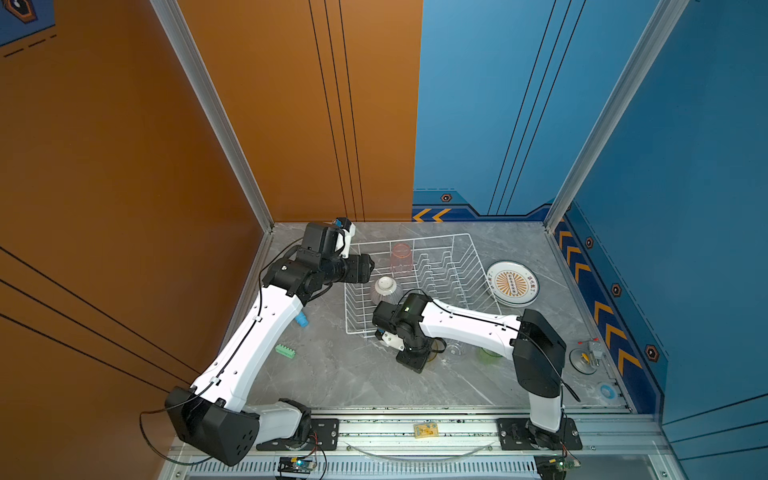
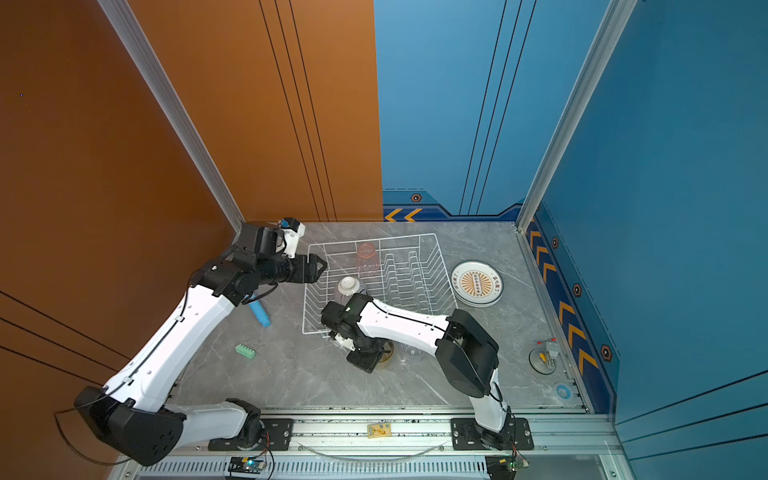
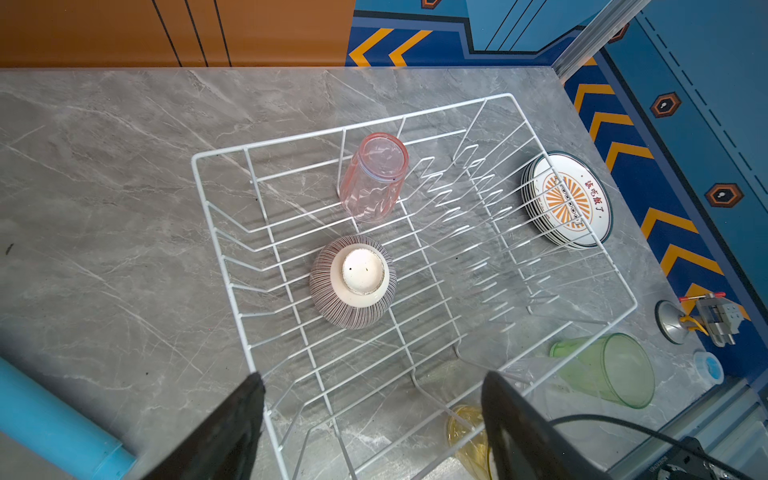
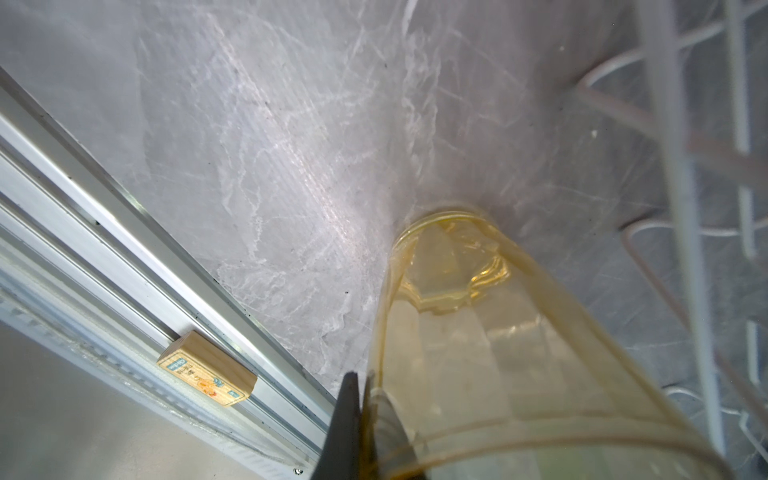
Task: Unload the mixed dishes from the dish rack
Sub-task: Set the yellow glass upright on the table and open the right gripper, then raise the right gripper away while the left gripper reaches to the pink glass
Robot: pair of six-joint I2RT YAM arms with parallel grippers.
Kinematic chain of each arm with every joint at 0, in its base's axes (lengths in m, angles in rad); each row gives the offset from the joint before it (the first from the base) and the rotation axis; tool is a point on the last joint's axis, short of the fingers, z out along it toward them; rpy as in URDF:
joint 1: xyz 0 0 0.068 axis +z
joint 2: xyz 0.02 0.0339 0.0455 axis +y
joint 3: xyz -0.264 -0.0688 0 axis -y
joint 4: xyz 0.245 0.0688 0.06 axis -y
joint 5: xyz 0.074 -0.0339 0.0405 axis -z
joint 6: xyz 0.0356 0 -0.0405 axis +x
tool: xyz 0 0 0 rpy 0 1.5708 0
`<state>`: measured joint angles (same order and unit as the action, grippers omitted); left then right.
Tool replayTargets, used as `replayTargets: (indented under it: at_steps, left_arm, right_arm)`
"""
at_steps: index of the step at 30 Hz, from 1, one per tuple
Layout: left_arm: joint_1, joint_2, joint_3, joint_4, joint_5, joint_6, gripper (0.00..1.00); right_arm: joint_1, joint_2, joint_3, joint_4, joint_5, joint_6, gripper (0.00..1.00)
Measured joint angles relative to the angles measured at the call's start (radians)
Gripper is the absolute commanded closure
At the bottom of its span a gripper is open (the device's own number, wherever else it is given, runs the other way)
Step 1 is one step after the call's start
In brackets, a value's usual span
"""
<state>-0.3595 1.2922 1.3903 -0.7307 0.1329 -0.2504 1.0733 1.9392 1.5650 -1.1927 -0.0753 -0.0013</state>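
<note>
The left pincer [image 2: 318,268] gapes empty at the dish rack [image 3: 345,126] rim, likely poised for the pink tumbler [image 3: 374,178] and upturned bowl [image 3: 353,282] inside. The right pincer [image 4: 365,386] pinches the yellow tumbler [image 4: 478,332] by its wall, apparently standing it on the desk [image 4: 249,166] alongside.

a grey marble tabletop [image 1: 353,382] is enclosed by an orange wall [image 1: 104,145] and blue walls [image 1: 478,104], joined by aluminium posts [image 1: 212,108].
</note>
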Motion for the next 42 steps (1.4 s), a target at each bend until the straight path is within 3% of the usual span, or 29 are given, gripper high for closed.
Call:
replayTargets:
  at_steps: [14,24,30,42]
  left_arm:
    - [-0.010,0.000,0.002,-0.007,-0.014,0.000,0.17]
    - [-0.015,0.000,0.007,-0.023,-0.022,0.000,0.17]
    - [-0.021,0.000,0.009,-0.031,-0.029,0.000,0.17]
    - [-0.035,0.009,0.013,-0.048,-0.062,0.000,0.17]
  right_arm:
    - [-0.008,0.000,-0.010,0.008,0.000,-0.003,0.88]
    - [-0.009,0.000,-0.010,0.008,0.002,-0.003,0.59]
    - [-0.010,0.000,-0.010,0.008,0.008,-0.002,0.48]
    - [-0.020,-0.112,-0.010,0.008,0.021,0.001,0.45]
